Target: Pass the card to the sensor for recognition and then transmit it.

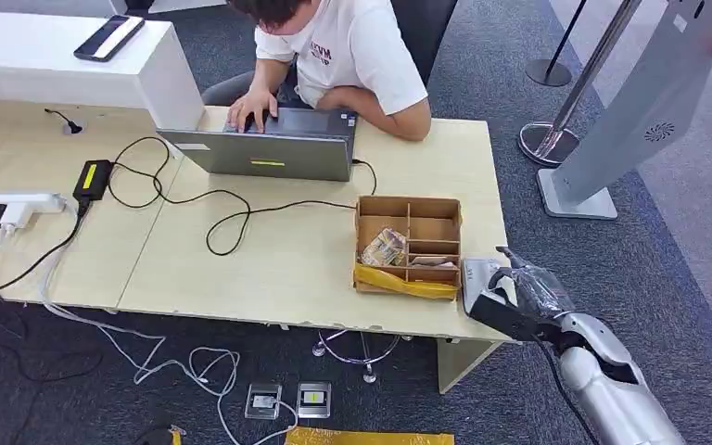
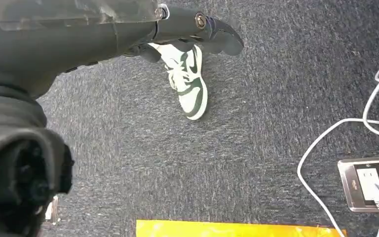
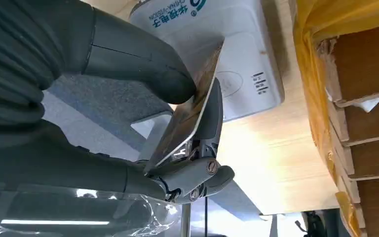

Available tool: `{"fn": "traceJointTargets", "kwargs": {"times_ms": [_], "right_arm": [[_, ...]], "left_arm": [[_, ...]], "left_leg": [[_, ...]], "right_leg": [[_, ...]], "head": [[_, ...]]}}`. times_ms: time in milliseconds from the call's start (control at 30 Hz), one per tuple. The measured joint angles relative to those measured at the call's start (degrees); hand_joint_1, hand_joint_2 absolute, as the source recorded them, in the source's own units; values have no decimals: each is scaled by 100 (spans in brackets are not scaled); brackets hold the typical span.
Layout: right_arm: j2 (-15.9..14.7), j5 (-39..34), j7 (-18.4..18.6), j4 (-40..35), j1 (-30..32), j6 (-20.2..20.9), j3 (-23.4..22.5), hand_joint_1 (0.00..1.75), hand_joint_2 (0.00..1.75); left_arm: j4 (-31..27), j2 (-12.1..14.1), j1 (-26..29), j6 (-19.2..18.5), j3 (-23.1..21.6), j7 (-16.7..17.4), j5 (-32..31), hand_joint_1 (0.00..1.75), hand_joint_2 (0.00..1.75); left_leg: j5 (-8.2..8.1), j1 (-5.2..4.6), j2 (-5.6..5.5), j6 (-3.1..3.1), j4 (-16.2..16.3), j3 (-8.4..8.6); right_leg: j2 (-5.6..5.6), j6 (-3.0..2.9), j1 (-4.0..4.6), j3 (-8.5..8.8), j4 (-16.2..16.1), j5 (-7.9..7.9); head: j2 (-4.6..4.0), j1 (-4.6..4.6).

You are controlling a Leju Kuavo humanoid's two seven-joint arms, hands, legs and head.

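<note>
We are working at the long pale wooden table [image 1: 269, 269], the largest thing here; at its far side a person in a white T-shirt [image 1: 343, 46] is typing on a grey laptop [image 1: 269, 153], and black cables [image 1: 204, 199] are trailing across the top from a black power brick [image 1: 92, 179]; a white slanted kiosk stand [image 1: 630, 111] is standing on the carpet beyond the table's right end. Near that end a brown cardboard divided box with yellow tape along its front [image 1: 408, 243] is sitting, and just beside it the white flat card sensor [image 3: 232, 64] is lying at the table's edge. Our right hand [image 1: 519, 297] is hovering over the sensor, thumb and dark fingers [image 3: 212, 113] pinching the thin shiny card [image 3: 190, 111] by its end, so that the card is tilting edge-down close above the sensor; we cannot tell whether it is touching. We are judging the task as midway: the card is being presented for reading, and handing it on is left. Our left hand [image 2: 192, 29] is hanging over the dark carpet, fingers holding nothing, though we cannot tell how far they are curled. The box's corner is crowding the sensor.
</note>
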Motion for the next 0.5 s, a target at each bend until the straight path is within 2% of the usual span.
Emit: {"fn": "traceJointTargets", "kwargs": {"times_ms": [233, 500], "right_arm": [[37, 4, -11, 9, 0, -13, 22, 175, 175], [214, 52, -111, 109, -33, -70, 109, 175, 175]], "left_arm": [[0, -2, -8, 0, 0, 0, 2, 0, 0], [0, -9, -3, 9, 0, 0, 48, 0, 0]], "left_leg": [[0, 0, 0, 0, 0, 0], [1, 0, 0, -2, 0, 0]], "right_leg": [[1, 0, 0, 0, 0, 0], [-2, 0, 0, 2, 0, 0]], "head": [[0, 0], [0, 0]]}}
